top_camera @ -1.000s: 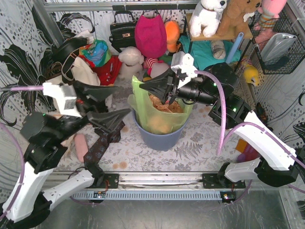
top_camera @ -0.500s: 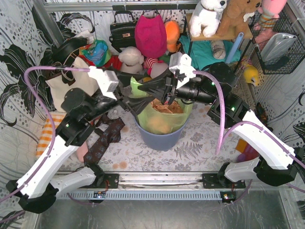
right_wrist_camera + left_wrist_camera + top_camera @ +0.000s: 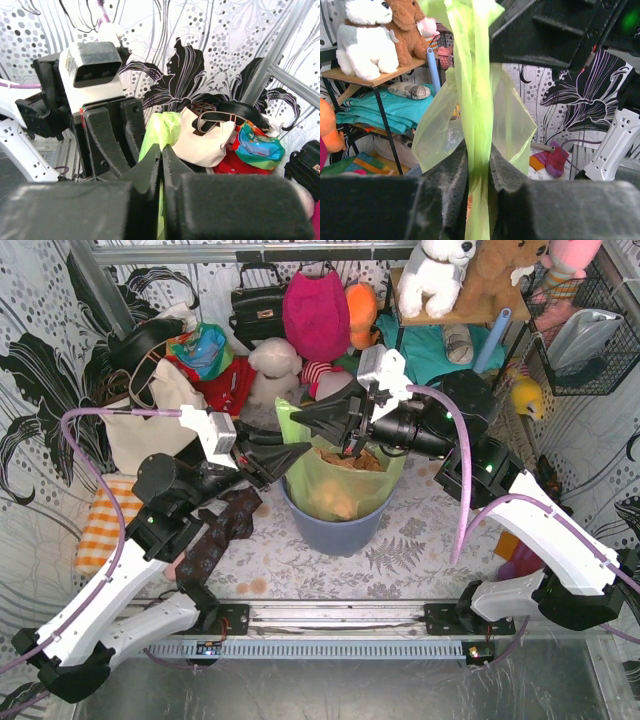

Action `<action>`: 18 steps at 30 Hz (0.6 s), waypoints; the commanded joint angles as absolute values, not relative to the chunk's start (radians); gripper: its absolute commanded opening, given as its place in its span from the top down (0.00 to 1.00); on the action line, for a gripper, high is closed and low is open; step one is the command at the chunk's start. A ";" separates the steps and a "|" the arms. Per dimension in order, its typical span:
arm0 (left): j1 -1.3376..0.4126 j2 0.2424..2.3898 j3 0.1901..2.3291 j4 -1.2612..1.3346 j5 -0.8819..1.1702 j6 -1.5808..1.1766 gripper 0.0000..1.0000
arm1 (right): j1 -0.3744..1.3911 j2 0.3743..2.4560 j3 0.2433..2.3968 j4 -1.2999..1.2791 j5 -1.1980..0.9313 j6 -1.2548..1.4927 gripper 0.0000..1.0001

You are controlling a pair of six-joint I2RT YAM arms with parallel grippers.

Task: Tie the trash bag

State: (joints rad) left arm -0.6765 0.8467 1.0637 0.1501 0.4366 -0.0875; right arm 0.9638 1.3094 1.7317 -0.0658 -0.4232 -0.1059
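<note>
The lime-green trash bag stands in a blue-grey round bin at the table's middle, with crumpled orange-brown paper showing through it. My right gripper reaches in from the right and is shut on the bag's raised upper-left edge; green plastic comes out past its fingertips. Just below and to the left, my left gripper is shut on a gathered strip of the same bag, squeezed between its pads. The two grippers sit close together.
A cream tote bag, a black handbag, a pink bag and soft toys crowd the back. Plush animals sit on a shelf at the back right. A dark patterned cloth lies left of the bin.
My left arm swung in from the left to the bag's rim and its wide-open jaws closed on the plastic. The right gripper kept its hold and barely moved.
</note>
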 commanded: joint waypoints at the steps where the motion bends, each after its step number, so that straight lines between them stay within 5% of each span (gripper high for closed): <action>1: -0.670 0.822 1.004 0.288 0.406 -0.165 0.78 | 0.965 1.284 1.744 0.011 -0.344 -0.094 0.92; 4: -0.670 0.815 0.988 0.305 0.397 -0.179 0.82 | 0.965 1.267 1.771 -0.041 -0.205 -0.064 0.58; 7: -0.670 0.810 0.985 0.305 0.381 -0.181 0.85 | 0.966 1.255 1.844 -0.161 -0.035 -0.001 0.40; 18: -0.670 0.809 0.995 0.331 0.368 -0.206 0.84 | 0.966 1.397 2.313 -0.917 0.452 0.169 0.40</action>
